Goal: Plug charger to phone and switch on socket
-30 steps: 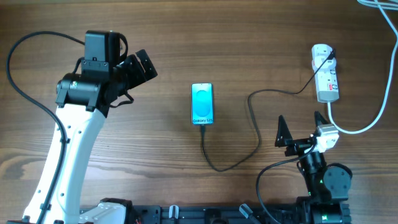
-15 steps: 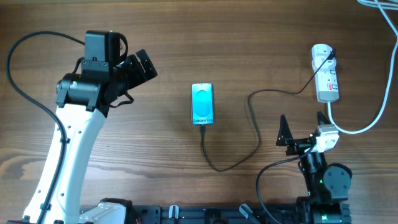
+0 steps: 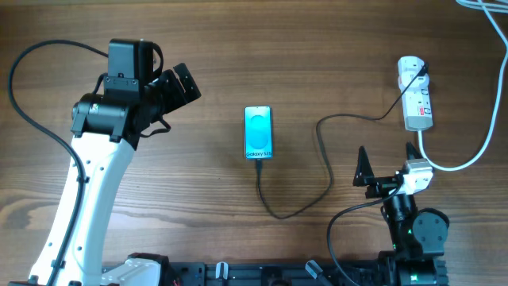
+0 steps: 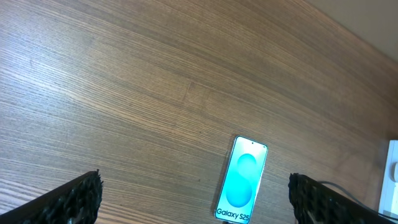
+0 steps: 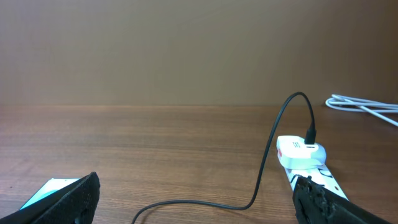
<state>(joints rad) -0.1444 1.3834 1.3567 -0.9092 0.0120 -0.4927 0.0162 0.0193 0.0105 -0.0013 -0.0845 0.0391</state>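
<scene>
The phone [image 3: 258,133] lies flat mid-table with its teal screen lit, and also shows in the left wrist view [image 4: 242,180]. The thin black charger cable [image 3: 327,171] runs from the phone's near short edge, loops round and rises to a plug in the white socket [image 3: 417,103] at the right. My left gripper [image 3: 178,79] is open and empty, held above the table left of the phone [image 4: 196,202]. My right gripper [image 3: 385,165] is open and empty, below the socket, with the cable [image 5: 267,168] and socket [image 5: 305,155] ahead of it.
A thick white cord [image 3: 476,151] curves from the socket off the right and top edges; it also shows in the right wrist view [image 5: 364,106]. A black arm cable [image 3: 32,119] loops at the left. The table is bare wood [image 3: 198,183].
</scene>
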